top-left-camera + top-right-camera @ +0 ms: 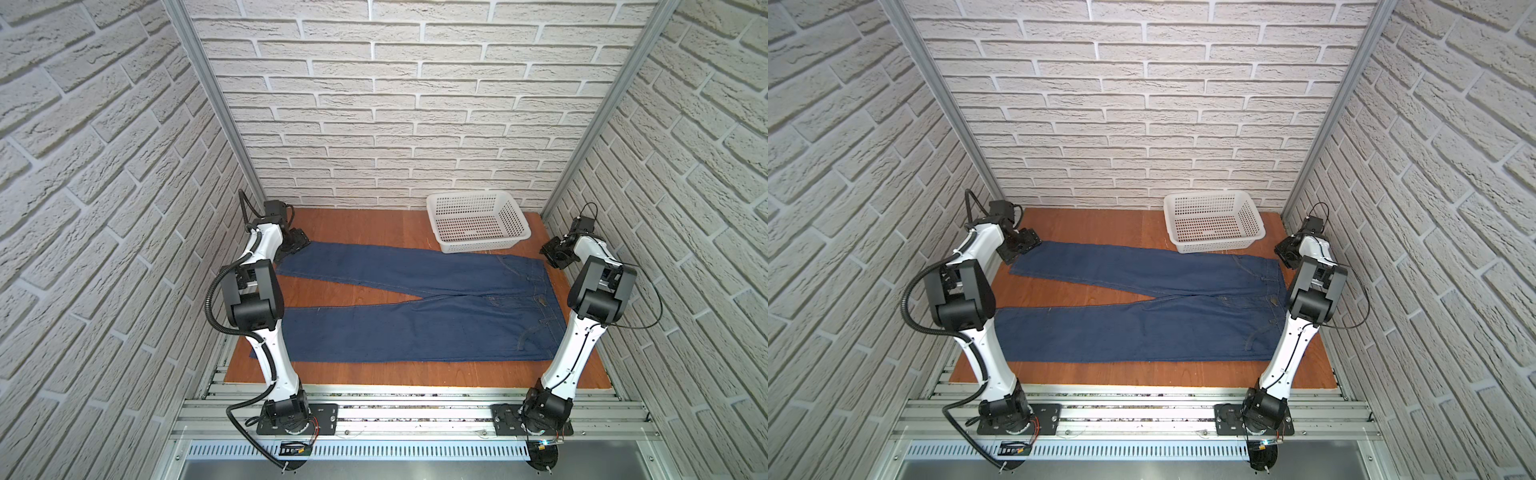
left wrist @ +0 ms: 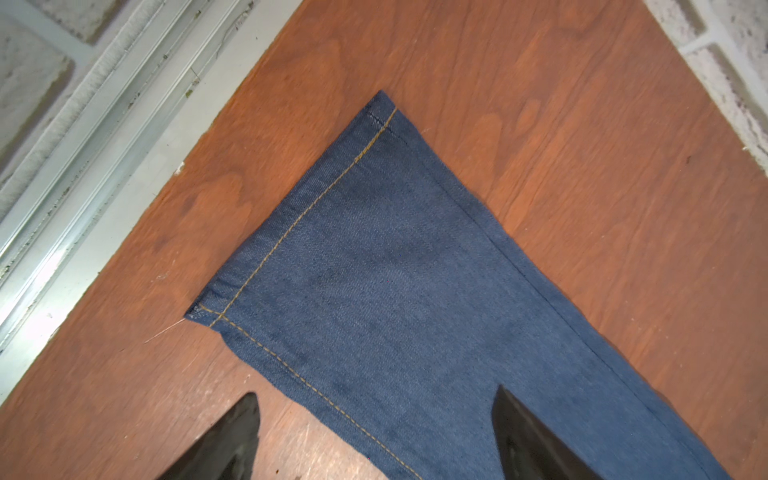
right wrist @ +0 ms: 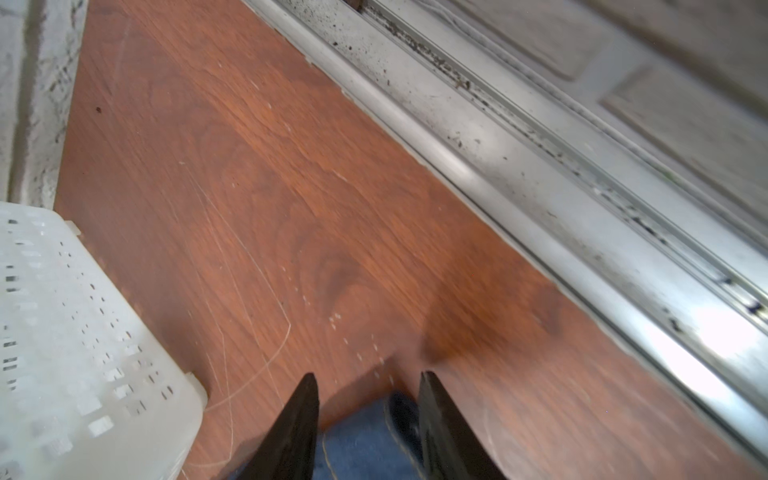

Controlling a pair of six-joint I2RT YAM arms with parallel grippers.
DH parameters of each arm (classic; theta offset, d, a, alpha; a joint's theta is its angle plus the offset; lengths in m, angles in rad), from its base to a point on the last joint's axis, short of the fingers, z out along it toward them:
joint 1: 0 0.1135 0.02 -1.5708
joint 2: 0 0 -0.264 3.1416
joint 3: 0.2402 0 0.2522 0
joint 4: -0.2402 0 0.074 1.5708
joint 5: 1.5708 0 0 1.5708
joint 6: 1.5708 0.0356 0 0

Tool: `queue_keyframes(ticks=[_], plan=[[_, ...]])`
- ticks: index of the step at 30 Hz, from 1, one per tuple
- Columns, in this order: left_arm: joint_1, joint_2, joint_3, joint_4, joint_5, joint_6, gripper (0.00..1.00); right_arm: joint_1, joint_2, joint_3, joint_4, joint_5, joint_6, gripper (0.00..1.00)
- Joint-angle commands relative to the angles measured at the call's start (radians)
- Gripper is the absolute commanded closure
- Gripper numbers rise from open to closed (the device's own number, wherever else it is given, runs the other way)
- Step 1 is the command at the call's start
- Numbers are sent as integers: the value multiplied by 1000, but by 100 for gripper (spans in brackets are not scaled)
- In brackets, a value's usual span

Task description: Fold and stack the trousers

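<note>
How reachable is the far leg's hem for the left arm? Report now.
Likely yes: the left gripper is right by the hem, fingers open, with nothing lying on the leg or on the table around it.

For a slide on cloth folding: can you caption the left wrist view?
Open left gripper above a hemmed leg end of the trousers, flat on the wooden table.
</note>
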Motion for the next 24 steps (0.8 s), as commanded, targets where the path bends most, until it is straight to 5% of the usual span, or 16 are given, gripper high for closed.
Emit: queue_keyframes(ticks=[1, 12, 24], plan=[[12, -36, -12, 31, -9, 9, 13, 4, 38, 34, -31, -44, -18, 59], [23, -49, -29, 40, -10, 7, 13, 22, -6, -7, -109, -39, -62, 63], [32, -62, -41, 40, -21, 11, 13, 94, 33, 43, -287, 160, -119, 65]])
